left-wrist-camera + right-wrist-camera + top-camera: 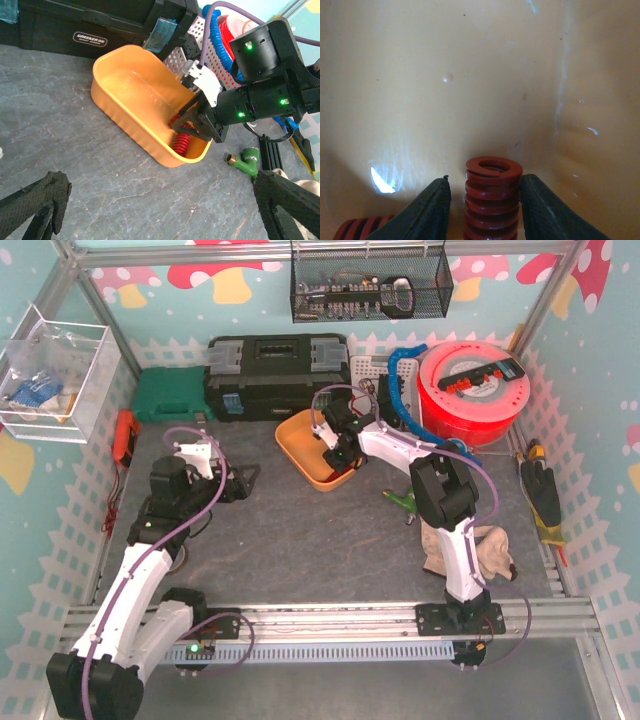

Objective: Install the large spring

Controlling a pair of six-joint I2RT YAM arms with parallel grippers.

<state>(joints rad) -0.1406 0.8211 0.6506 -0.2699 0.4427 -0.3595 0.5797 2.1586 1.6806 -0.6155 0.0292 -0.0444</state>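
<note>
The large spring (493,186), a red coil, stands on end in the orange tray (470,75), and my right gripper (485,200) is open around it. The right pad (540,205) is close beside its coils; a thin sliver of tray shows beside the left pad (427,210). The end of a second red spring (362,227) pokes in at the lower left. From the left wrist view, the right gripper (192,125) reaches down into the tray (125,115) over the spring (181,144). My left gripper (160,200) hovers wide open over the mat, holding nothing, left of the tray (295,435).
A green hose fitting (245,162) lies on the mat right of the tray. A black toolbox (275,375), a green case (170,395) and a red spool (472,390) line the back. A crumpled cloth (480,545) lies by the right arm.
</note>
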